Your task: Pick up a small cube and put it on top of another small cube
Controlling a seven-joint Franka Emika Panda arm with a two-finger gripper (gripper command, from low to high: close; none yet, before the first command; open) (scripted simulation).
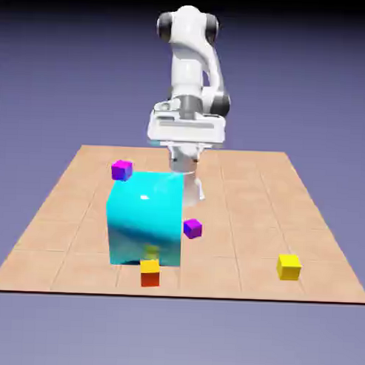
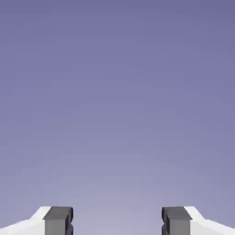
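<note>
The small cube (image 1: 288,266), plain bright yellow, sits alone on the tabletop (image 1: 237,180) near the front edge, toward the exterior view's right. The gripper (image 2: 117,220) hangs well apart from it, back by the far side of the large cyan block (image 1: 145,217), in full view above that block's upper right corner in the exterior view. So the cube lies toward the camera and off to the exterior view's right of the jaws, with a purple cube (image 1: 192,229) sitting between the two, just beside the cyan block's right face.

In the hand view the jaws stand apart with nothing between them; only the blue-violet backdrop fills the frame, so the hand camera is not yet looking at the tabletop or at any cube. The jaws are open and empty.

The cube has no long axis to speak of; its sides look roughly square to the tiles, so I judge a straight top-down grip should fit once the hand is over it.

A second purple cube (image 1: 121,169) rests at the cyan block's far left corner, and an orange-red cube with a yellow top (image 1: 150,273) sits at its front face. Which of these is the stacking target I cannot tell
</note>
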